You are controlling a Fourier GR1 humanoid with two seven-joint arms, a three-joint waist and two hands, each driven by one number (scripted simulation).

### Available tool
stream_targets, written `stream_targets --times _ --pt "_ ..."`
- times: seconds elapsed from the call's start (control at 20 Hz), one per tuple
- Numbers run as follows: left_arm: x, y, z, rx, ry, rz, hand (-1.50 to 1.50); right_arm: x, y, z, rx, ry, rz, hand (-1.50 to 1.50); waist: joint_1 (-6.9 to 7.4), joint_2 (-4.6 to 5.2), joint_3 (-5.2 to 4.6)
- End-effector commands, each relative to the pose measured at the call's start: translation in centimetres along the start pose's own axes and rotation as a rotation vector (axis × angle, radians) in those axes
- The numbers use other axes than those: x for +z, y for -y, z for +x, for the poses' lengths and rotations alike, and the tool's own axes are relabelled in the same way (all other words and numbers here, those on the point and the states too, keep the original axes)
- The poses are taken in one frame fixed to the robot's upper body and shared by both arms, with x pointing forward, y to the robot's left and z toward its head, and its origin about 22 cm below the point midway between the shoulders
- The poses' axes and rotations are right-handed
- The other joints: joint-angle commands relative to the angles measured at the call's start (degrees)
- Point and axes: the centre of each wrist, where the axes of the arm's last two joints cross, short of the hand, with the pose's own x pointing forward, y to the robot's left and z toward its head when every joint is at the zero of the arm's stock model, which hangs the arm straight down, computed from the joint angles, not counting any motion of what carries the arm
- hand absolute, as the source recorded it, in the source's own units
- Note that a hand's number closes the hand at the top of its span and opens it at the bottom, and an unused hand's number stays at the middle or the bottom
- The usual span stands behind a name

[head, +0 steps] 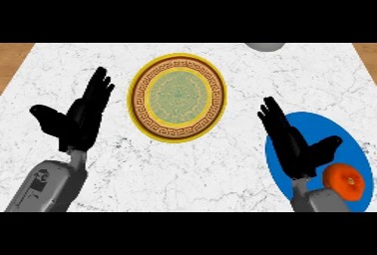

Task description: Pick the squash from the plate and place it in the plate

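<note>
An orange squash (346,181) lies on the blue plate (346,144) at the lower right of the counter. My right hand (294,144) hovers over the left part of that blue plate, fingers straight and open, just left of the squash and holding nothing. A yellow-rimmed patterned plate (178,97) sits at the centre, bare. My left hand (80,119) stands open to the left of the patterned plate, fingers up and spread.
A grey rounded object (265,46) peeks in at the counter's far edge, right of centre. Wooden strips (15,57) border the white marble counter (184,169) on both sides.
</note>
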Motion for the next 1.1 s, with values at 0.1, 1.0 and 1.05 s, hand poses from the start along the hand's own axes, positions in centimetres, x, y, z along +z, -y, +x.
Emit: stream_targets --times 0.1,1.0,1.05 --pt "2.8 -1.2 -4.8 -0.028 -0.231 0.076 0.00 0.0 8.7 8.3 0.158 0.236 -0.006 1.50 -2.37 -0.93 -0.94" --pt "8.0 -1.4 -9.6 0.015 -0.413 0.004 0.00 11.5 29.5 14.2 0.599 0.377 -0.253 -1.50 -1.52 -0.79 -0.96" --pt "8.0 -2.3 -8.9 0.003 -0.424 0.004 0.00 11.7 30.2 14.9 0.674 0.299 -0.227 -1.50 -0.98 -0.70 -0.91"
